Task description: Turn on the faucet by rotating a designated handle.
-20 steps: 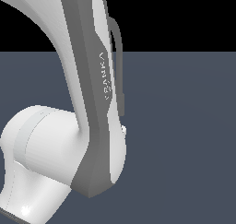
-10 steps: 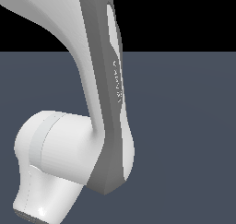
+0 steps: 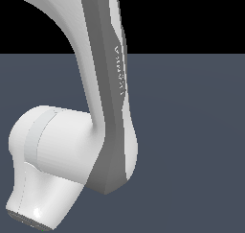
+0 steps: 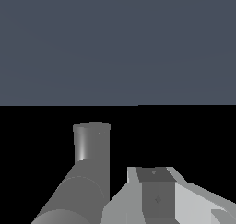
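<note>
Since the bulky white robot arm (image 3: 105, 107) fills the left and middle of the exterior view, I get no sight of the tap there and must rely on the wrist camera. That view shows a short upright grey metal cylinder joined to a thicker grey barrel running towards the lens. I take both for part of the slim grey metal faucet (image 4: 92, 144). It sits just beside the white-and-grey blocky gripper (image 4: 156, 195), and I cannot tell whether they touch. Only one side of the claw shows, so I cannot tell whether it is spread or closed, and nothing is visibly held.

The thin rod-like handle I cannot pick out with any certainty. I would expect it to be rigid, smooth metal that is slippery under the pads and turns stiffly on its pivot. My judgement is to press or clamp near its free end, where leverage is best, and to sweep along its arc rather than pull straight.

Compared with a second ago, the arm has swung slightly towards the right of the exterior frame and its rounded white joint at lower left has lifted a little. The thin grey curve that then showed along the arm's right edge in the upper middle is now covered.
</note>
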Action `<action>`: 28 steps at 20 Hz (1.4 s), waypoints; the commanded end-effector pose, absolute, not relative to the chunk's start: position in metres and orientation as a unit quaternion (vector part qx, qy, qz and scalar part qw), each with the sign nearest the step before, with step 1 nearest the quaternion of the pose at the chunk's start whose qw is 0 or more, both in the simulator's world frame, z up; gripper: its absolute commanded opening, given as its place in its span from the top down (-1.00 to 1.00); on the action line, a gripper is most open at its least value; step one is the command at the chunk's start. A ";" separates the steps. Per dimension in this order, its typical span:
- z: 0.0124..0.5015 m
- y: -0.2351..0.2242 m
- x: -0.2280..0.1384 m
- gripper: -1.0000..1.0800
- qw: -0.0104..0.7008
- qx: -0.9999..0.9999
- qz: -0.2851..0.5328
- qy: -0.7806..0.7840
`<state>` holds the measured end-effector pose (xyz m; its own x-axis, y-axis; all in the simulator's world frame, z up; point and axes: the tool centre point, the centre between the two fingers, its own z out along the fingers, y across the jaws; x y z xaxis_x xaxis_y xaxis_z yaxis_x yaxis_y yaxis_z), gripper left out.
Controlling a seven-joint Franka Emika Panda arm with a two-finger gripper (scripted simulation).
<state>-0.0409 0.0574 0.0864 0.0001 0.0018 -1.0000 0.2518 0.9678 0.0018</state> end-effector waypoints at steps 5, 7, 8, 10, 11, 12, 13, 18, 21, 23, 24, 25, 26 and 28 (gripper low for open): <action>0.110 0.065 -0.039 1.00 0.701 0.090 -0.089 0.701; 0.101 0.061 -0.040 1.00 0.697 0.091 -0.092 0.705; 0.104 0.060 -0.040 1.00 0.698 0.091 -0.092 0.705; 0.111 0.058 -0.041 1.00 0.698 0.091 -0.091 0.704; 0.115 0.057 -0.041 1.00 0.698 0.091 -0.091 0.704; 0.118 0.056 -0.041 1.00 0.699 0.091 -0.091 0.704; 0.122 0.055 -0.041 1.00 0.699 0.091 -0.091 0.704; 0.139 0.051 -0.043 1.00 0.700 0.090 -0.090 0.702; 0.149 0.048 -0.043 1.00 0.701 0.090 -0.089 0.702; 0.128 0.044 -0.045 1.00 0.687 0.091 -0.093 0.715; 0.131 0.041 -0.045 1.00 0.688 0.091 -0.093 0.714; 0.133 0.039 -0.046 1.00 0.689 0.091 -0.093 0.713; 0.136 0.036 -0.047 1.00 0.690 0.091 -0.092 0.712; 0.142 0.030 -0.048 1.00 0.692 0.091 -0.092 0.710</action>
